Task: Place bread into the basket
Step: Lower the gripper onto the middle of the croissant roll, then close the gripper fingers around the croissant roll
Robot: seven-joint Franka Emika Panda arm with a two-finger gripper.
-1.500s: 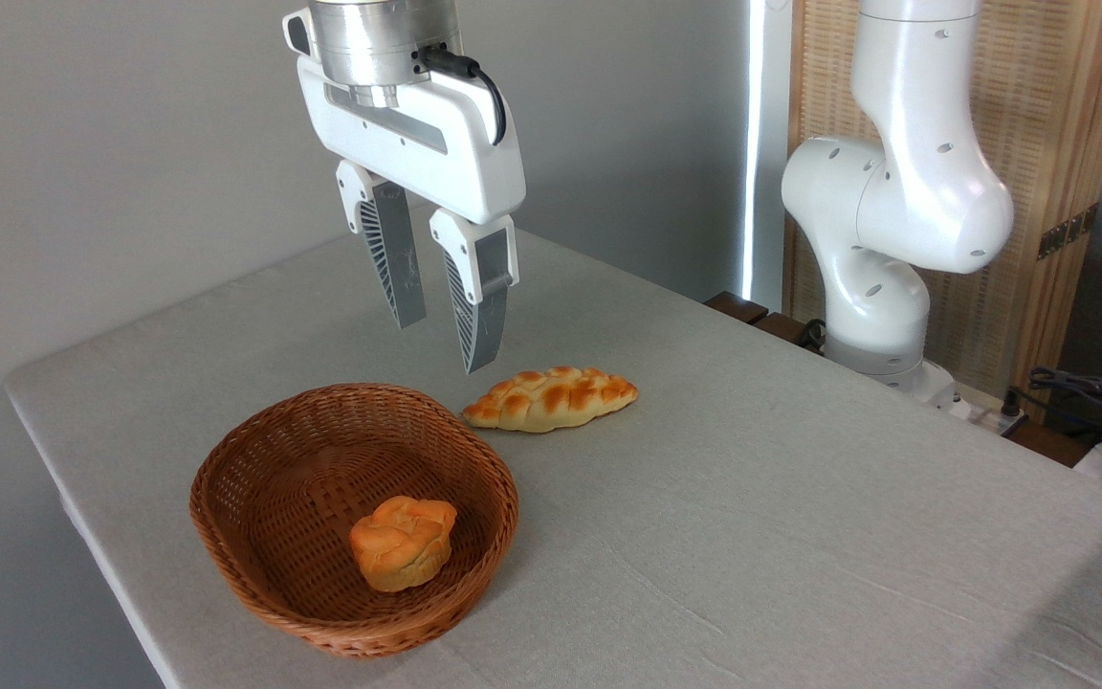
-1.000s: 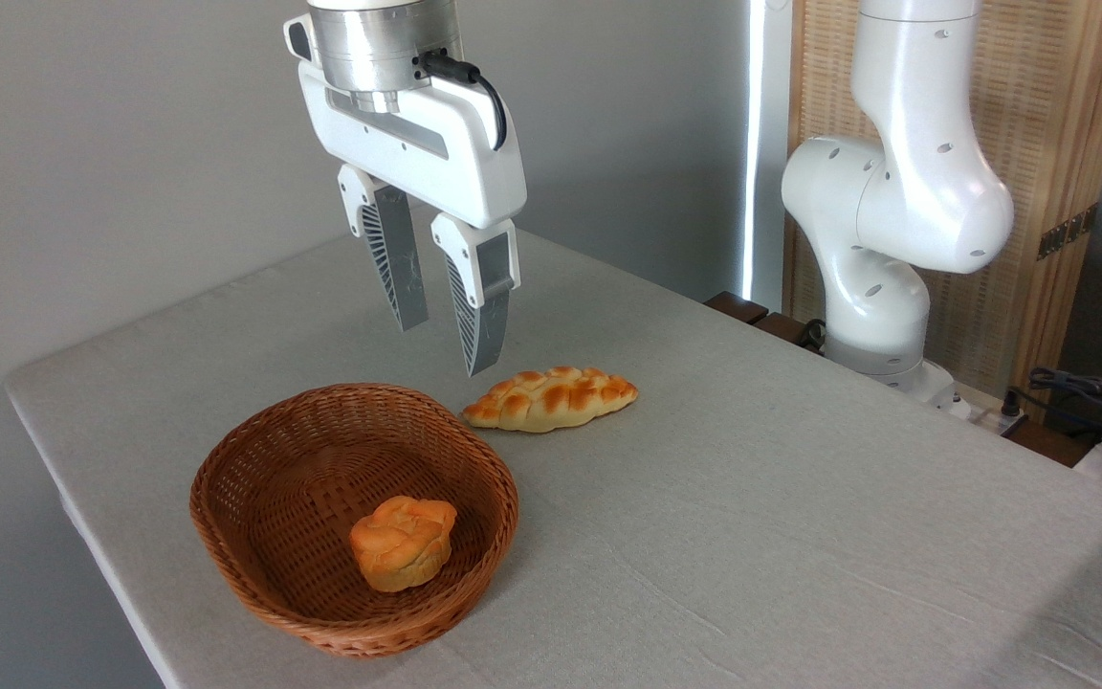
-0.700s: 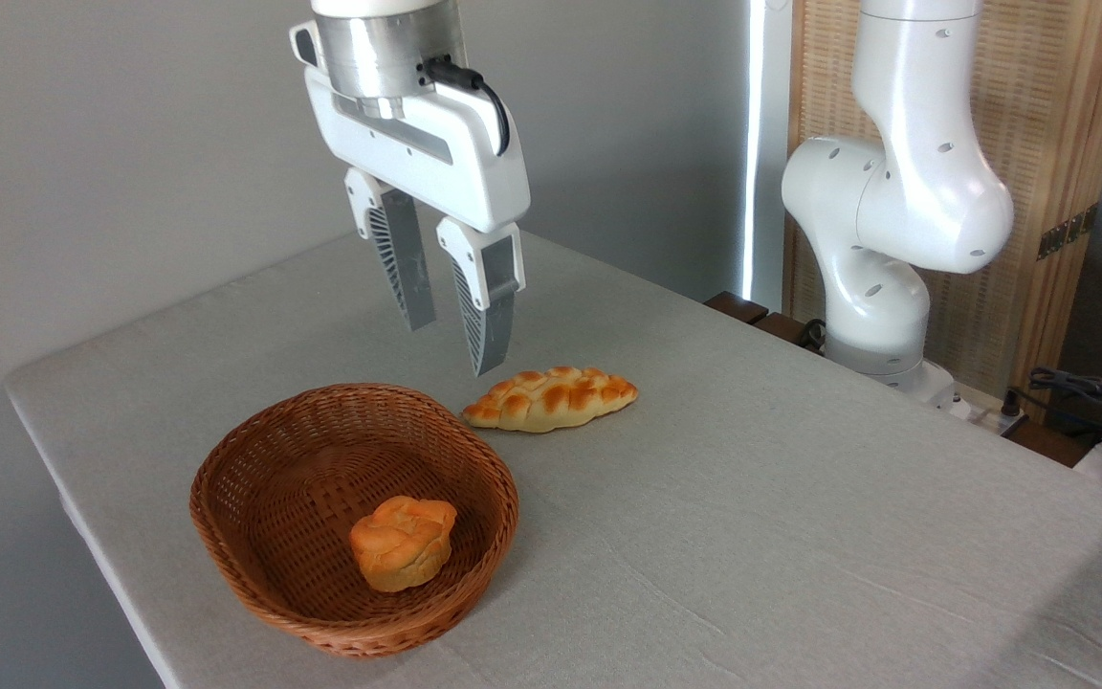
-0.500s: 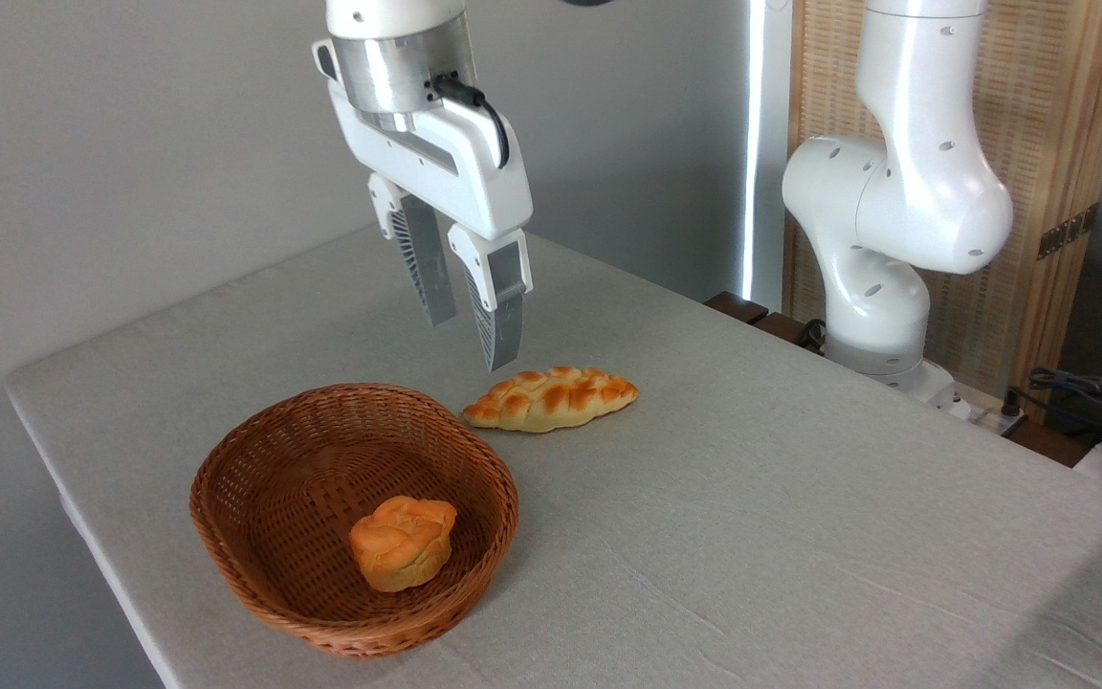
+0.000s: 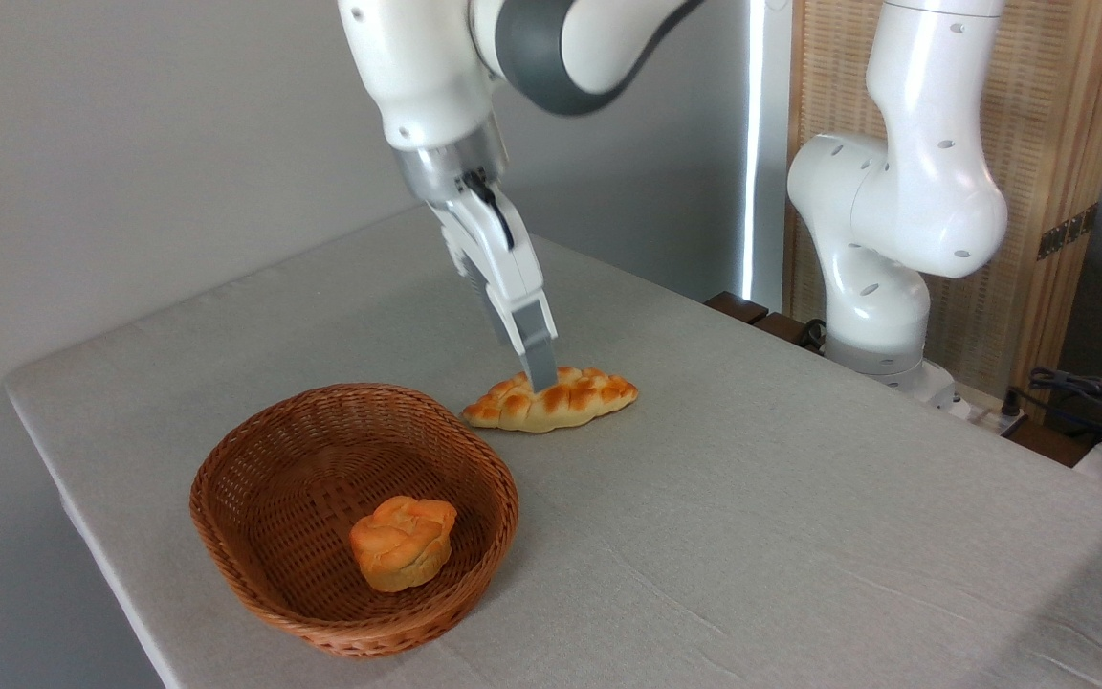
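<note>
- The bread [image 5: 551,399] lies flat on the grey table [image 5: 800,498], just beyond the far right rim of the basket [image 5: 264,565], outside it.
- The gripper [image 5: 539,381] leans down over the bread, its near fingertip at the loaf's top middle.
- Seen edge-on, one finger partly hides the other, but the jaws stand open; I cannot tell exactly how wide.
- A small round bun [image 5: 403,542] sits inside the basket, near its front.

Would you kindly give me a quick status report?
Gripper low at the long braided golden loaf, jaws open. Loaf on grey table, outside brown wicker basket. Small orange bun already inside; path clear.
</note>
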